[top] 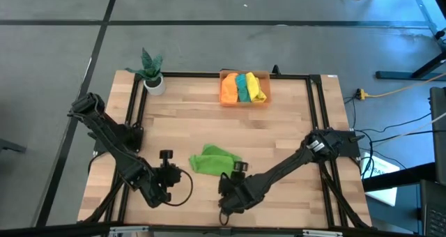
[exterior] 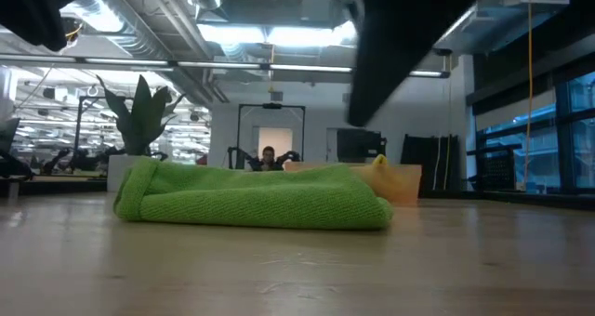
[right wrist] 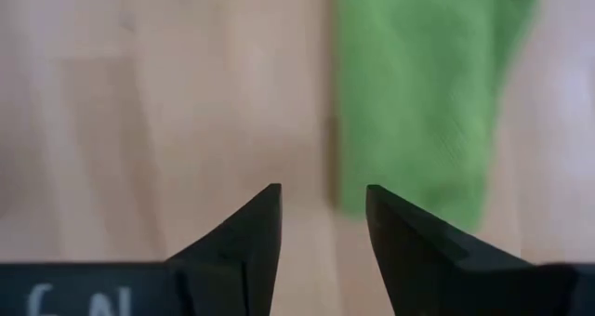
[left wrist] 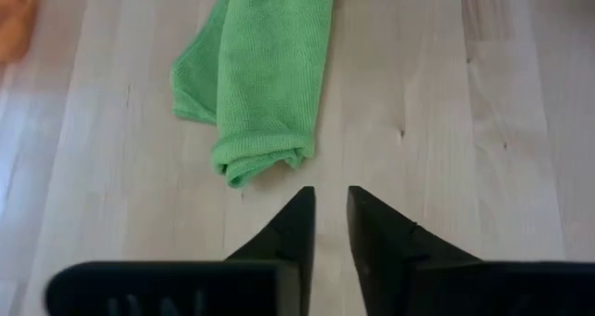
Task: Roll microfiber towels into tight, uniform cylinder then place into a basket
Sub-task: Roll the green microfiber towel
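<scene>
A light green microfiber towel [top: 214,159] lies loosely folded on the wooden table, near its front middle; the towel also shows close up in the low view [exterior: 251,197]. My left gripper [left wrist: 330,200] is open just short of one end of the towel [left wrist: 265,158], touching nothing; from above it [top: 178,173] is left of the towel. My right gripper [right wrist: 323,200] is open above bare table beside the towel's other end [right wrist: 418,102], at the towel's near right [top: 226,183]. The orange basket [top: 244,89] at the far edge holds orange, teal and yellow rolled towels.
A white pot with a green plant [top: 152,75] stands at the far left corner. A black frame [top: 209,74] runs around the table's edges. Bare wood lies between the green towel and the basket.
</scene>
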`<state>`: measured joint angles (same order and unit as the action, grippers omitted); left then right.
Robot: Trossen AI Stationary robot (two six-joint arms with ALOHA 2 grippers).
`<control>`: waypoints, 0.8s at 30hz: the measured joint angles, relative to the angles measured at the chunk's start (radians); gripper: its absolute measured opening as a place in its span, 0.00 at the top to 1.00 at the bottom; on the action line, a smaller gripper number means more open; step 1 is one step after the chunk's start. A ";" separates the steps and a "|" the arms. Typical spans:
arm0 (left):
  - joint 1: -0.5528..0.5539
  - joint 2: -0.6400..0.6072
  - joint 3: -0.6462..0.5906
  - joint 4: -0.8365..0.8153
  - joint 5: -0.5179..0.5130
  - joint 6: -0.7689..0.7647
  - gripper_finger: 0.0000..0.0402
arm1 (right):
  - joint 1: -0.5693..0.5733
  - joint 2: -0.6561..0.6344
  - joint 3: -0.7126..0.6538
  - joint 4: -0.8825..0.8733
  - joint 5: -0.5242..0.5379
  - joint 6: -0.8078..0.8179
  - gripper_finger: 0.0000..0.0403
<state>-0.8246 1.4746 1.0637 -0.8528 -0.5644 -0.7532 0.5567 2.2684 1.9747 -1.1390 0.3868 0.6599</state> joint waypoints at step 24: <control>-0.018 0.001 0.000 0.000 0.010 0.001 0.78 | -0.074 0.108 -0.001 0.125 0.050 -0.586 0.61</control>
<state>-0.8421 1.4757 1.0637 -0.8524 -0.5548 -0.7525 0.4831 2.3768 1.9736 -1.0140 0.4366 0.0740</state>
